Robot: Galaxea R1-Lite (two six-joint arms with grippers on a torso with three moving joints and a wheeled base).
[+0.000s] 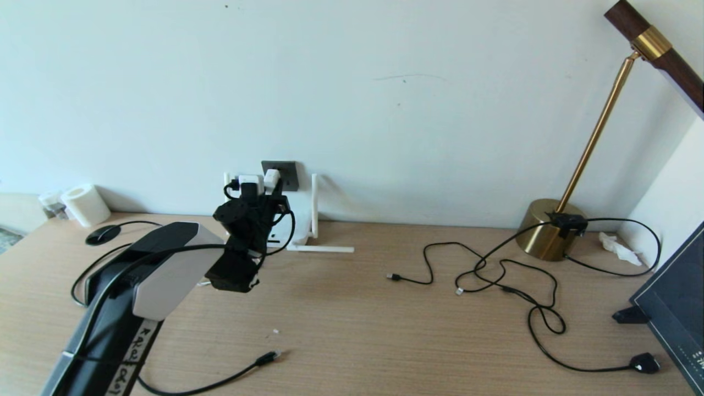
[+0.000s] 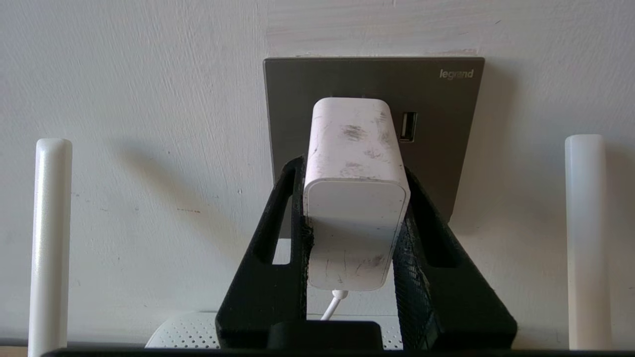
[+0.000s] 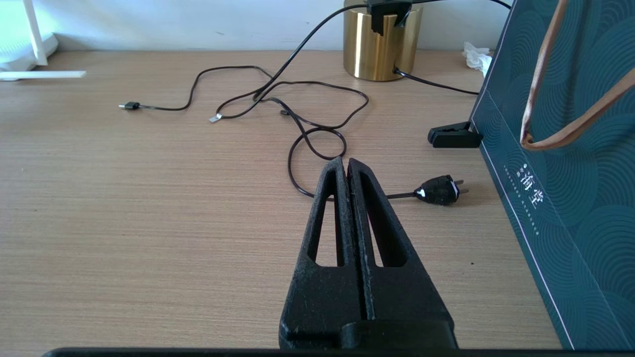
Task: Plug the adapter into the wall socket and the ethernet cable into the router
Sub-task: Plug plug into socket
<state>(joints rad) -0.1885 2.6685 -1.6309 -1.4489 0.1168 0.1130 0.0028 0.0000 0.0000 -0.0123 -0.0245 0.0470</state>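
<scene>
On the wall socket (image 2: 436, 99), "legrand" is printed; the adapter (image 2: 354, 198) is pinched against it by the left gripper (image 2: 353, 198). Right gripper (image 3: 347, 166) is pressed together over the desk (image 3: 149, 198), beside a bag (image 3: 570, 198) marked "海堂".

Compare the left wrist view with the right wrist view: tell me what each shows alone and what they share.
Left wrist only: the left gripper clamped on the adapter, held against the wall socket.

Right wrist only: the right gripper shut and empty above the desk, black cords, a black two-pin plug, the brass lamp base and a dark green bag.

Both: the router, seen only in part, and the wall.
</scene>
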